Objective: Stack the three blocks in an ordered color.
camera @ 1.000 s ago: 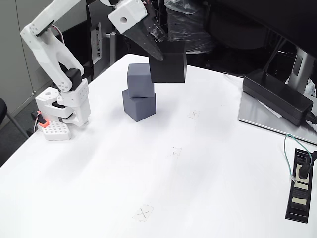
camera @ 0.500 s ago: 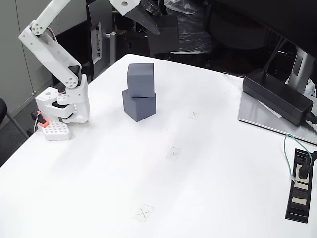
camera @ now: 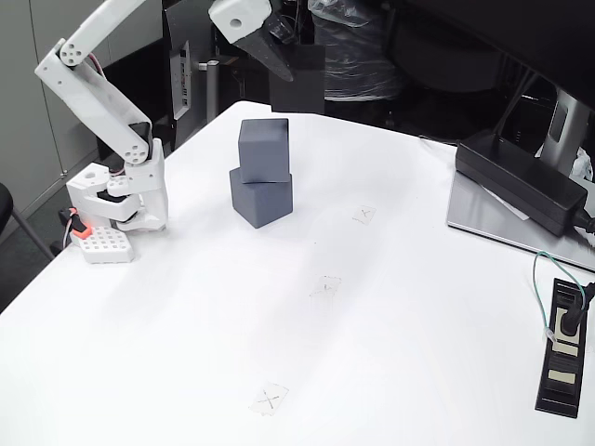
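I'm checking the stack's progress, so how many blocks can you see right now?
3. Two grey blocks are stacked on the table: the lower block and the upper block on it. The black block is held aloft in the gripper, above and behind the stack.

From my station I see the white matte tabletop (camera: 372, 353) spread below the jaws, with small taped X marks (camera: 270, 400) trailing off from them. Well right of the jaws, a flat black power brick (camera: 521, 181) lies on a grey slab (camera: 483, 223); lower still, a black power strip (camera: 562, 348).
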Tool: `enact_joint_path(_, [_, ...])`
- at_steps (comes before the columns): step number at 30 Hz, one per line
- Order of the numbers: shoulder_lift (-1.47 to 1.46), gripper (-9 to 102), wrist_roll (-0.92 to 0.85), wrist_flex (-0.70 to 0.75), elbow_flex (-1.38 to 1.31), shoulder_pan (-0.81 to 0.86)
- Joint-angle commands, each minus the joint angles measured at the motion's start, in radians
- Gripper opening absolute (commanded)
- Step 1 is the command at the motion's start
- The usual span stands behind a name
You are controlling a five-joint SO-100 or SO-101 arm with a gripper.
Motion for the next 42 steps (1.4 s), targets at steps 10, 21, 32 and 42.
enact_joint_path(10, [0.192, 16, 0.002, 0.0, 0.129, -0.003])
enact_joint_path(21, [0.256, 16, 0.002, 0.0, 0.253, -0.008])
enact_joint_path(32, [0.258, 16, 0.002, 0.0, 0.295, -0.005])
enact_joint_path(42, [0.258, 17, 0.005, 0.0, 0.293, 0.0])
